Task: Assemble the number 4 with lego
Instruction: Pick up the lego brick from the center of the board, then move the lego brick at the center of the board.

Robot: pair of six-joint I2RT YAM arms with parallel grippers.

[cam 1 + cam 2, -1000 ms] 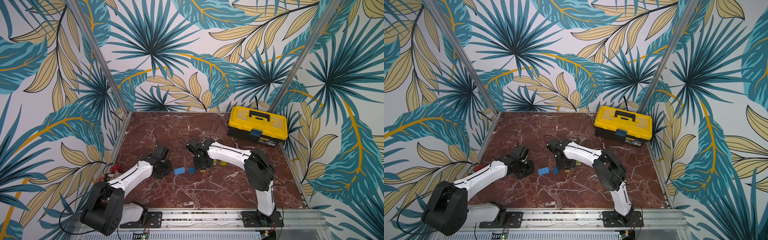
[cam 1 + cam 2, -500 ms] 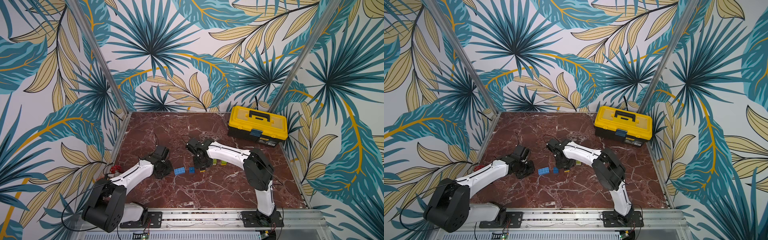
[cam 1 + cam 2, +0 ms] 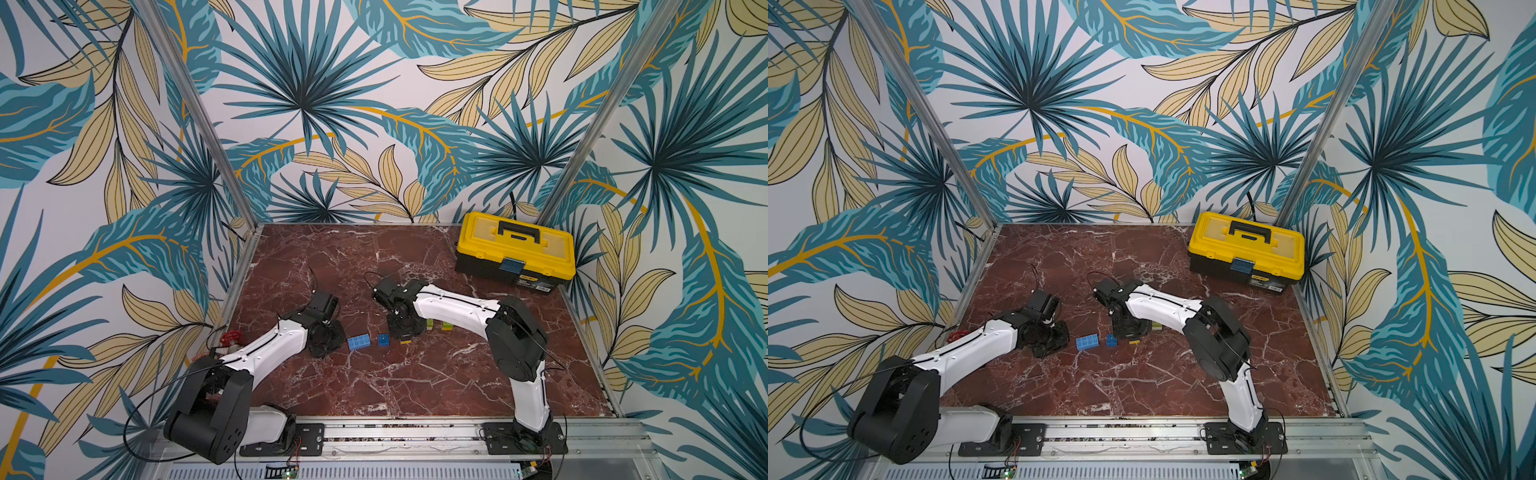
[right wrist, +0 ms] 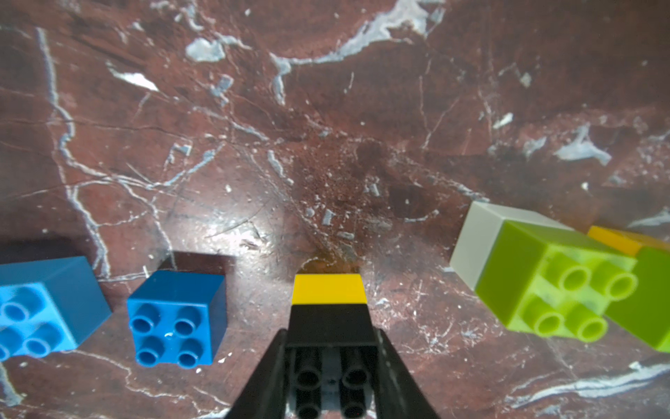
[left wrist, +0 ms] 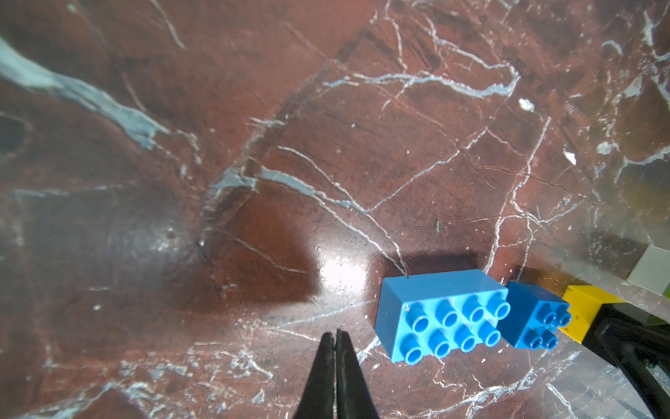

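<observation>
The lego lies in a row on the marble floor. A long light-blue brick (image 3: 359, 342) (image 5: 438, 315) and a dark blue square brick (image 3: 383, 340) (image 4: 177, 315) lie between the arms. My right gripper (image 4: 330, 333) (image 3: 401, 332) is shut on a black brick (image 4: 330, 362) that is stacked on a yellow brick (image 4: 328, 288). Beside it are a green-on-white stack (image 4: 544, 283) and a green-on-yellow stack (image 4: 652, 283). My left gripper (image 5: 335, 335) (image 3: 328, 338) is shut and empty, just apart from the light-blue brick. No number 4 is in view.
A yellow-and-black toolbox (image 3: 515, 249) (image 3: 1246, 249) stands at the back right corner. Patterned walls with metal posts enclose the floor on three sides, and a metal rail (image 3: 395, 432) runs along the front edge.
My right gripper's fingers have closed onto the black brick. The left arm has hardly moved and stays shut.
</observation>
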